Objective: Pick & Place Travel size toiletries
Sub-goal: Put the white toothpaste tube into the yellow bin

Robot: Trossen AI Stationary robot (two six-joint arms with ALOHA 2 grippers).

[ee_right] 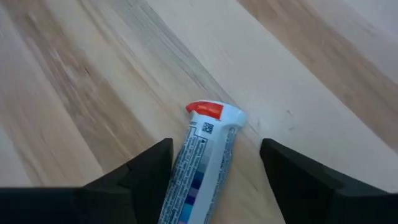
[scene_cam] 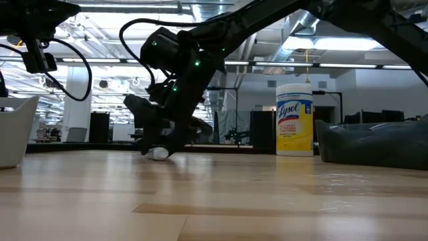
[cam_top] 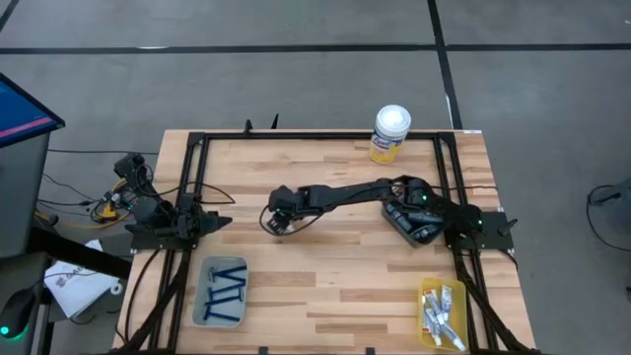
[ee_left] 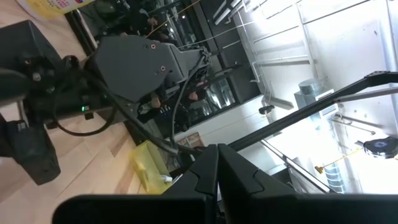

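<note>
Item: small white tube point(ee_right: 202, 165), blue print, red-tipped end, lying flat on the bare wooden surface point(cam_top: 335, 286) near its middle, apart from all trays.

My right pincer point(cam_top: 274, 223): lowered over the tube, fingers point(ee_right: 134, 174) spread to either side, not yet closed, so released; straddling it lengthwise looks meant for a grip across the narrow body.

My left pincer point(cam_top: 219, 223): parked at the left edge, fingers together, empty.

Yellow tray point(cam_top: 425, 296), near right: holds like tubes, the likely destination.

Grey tray point(cam_top: 209, 268), near left: dark-blue razors point(cam_top: 226, 291).
</note>
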